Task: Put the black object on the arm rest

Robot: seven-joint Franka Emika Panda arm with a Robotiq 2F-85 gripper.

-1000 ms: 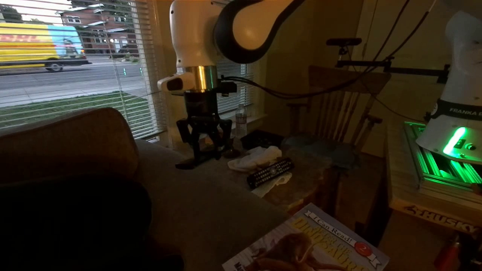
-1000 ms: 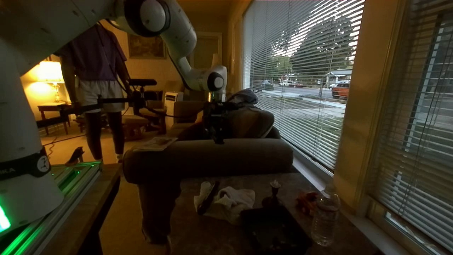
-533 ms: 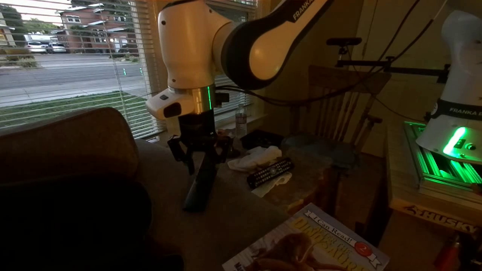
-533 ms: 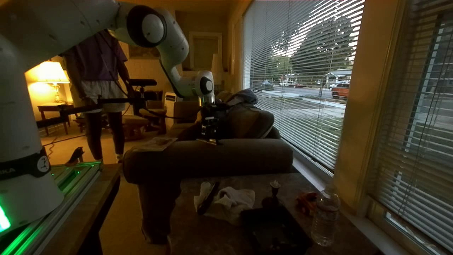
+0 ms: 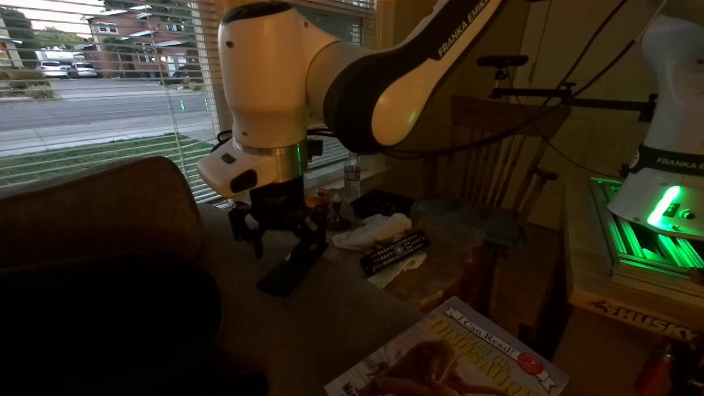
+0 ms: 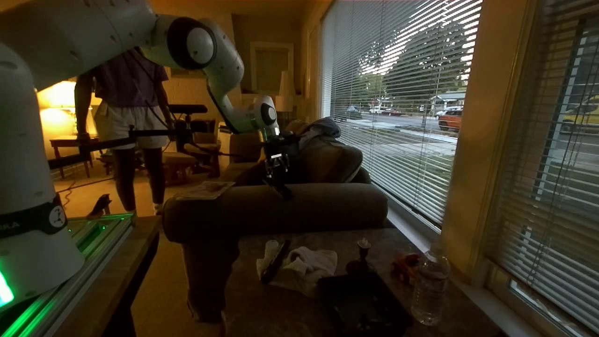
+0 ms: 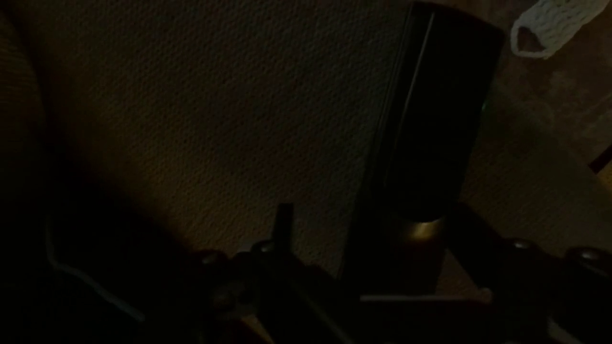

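Pincer (image 5: 287,250) stands spread over the arm rest (image 5: 330,319), one jaw beside the black object (image 5: 291,270), contact unclear.

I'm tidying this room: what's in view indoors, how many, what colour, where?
Arm rest: 1, brown, beside table
Bar: 1, black, on arm rest
Book: 1, multicoloured, on arm rest
Cushion: 1+, brown, beyond arm rest
Table: 1, brown, beside arm rest
Cloth: 1+, white, on table
Remote: 1, black, on cloth
Tray: 1, black, on table
Candlestick: 1, dark, on table
Toy, perhaps: 1, orange, on table
Bottle: 1, clear, on table
Chair: 1, brown, beyond table
Workbench: 1, brown, near chair
Blinds: 2+, white, beside table
Lit lamp: 1, yellow, background
Person: 1, purple top, background
Robot arm: 1, mostly white, above arm rest
Gripper: 1, black, open, over bar
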